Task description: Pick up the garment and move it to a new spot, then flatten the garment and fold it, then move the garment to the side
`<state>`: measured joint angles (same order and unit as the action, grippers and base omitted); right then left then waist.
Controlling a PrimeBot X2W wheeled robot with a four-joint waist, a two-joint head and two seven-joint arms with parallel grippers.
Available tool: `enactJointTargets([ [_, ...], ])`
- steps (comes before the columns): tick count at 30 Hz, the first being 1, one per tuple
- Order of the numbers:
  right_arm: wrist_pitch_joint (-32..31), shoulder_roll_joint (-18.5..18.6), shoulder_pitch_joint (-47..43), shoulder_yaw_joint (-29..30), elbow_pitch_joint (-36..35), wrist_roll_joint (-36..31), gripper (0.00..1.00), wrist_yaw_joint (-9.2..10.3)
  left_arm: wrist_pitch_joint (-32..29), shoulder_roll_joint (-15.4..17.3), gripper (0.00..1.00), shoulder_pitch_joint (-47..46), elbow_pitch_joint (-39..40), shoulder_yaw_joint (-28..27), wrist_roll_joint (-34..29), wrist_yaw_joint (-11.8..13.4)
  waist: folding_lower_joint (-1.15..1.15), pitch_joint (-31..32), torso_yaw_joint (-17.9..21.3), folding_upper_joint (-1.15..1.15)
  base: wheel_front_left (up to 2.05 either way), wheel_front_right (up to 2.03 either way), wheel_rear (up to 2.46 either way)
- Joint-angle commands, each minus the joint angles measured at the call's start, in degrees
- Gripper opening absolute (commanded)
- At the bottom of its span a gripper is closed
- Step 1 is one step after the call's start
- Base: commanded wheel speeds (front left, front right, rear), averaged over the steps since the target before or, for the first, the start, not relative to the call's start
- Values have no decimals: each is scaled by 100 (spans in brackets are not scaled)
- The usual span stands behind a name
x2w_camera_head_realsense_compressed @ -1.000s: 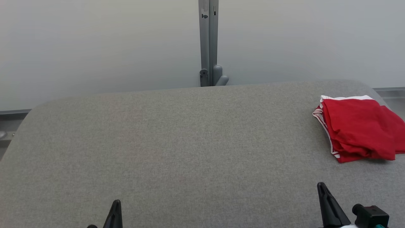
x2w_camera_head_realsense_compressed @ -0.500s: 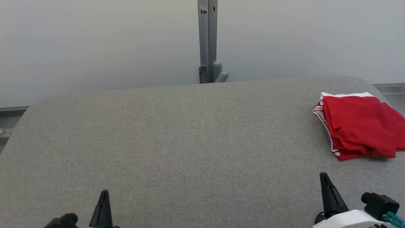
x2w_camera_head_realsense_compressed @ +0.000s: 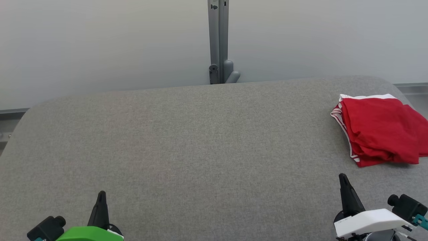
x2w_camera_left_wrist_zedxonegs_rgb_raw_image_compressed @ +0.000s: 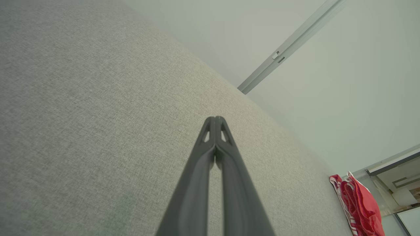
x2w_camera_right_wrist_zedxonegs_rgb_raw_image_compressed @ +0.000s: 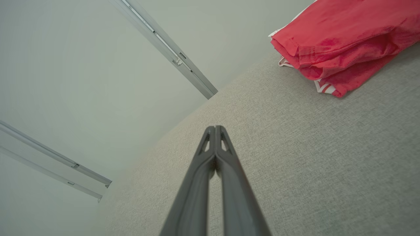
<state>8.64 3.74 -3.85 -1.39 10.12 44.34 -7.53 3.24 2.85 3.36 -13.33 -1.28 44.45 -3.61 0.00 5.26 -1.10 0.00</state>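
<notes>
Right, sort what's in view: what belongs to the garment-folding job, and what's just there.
Job:
- folded red garment with white trim
- grey fabric-covered table it lies on
- left gripper, right gripper, both shut and empty

Just there:
- grey metal post against the pale wall

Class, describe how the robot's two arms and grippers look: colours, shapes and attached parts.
Left gripper: two long, dark, tapering fingers with small triangular cut-outs near the tips, set in a bright green housing, with a black cylindrical camera beside it. Right gripper: the same dark fingers, set in a white housing, with a black camera bearing a teal connector.
</notes>
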Motion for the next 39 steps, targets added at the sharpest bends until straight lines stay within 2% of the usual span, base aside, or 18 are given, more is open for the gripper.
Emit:
enactJointTargets([
  [1,-36,4,187,26,-25,214,0,2,-58,38,0,-214,32,-68,229,-56,0,-11,2,0,0,0,0],
  [39,-476,-43,837,124,371,2646,0,2,-879,43,0,-935,-330,-661,2546,-240,0,-260,49,0,0,0,0],
])
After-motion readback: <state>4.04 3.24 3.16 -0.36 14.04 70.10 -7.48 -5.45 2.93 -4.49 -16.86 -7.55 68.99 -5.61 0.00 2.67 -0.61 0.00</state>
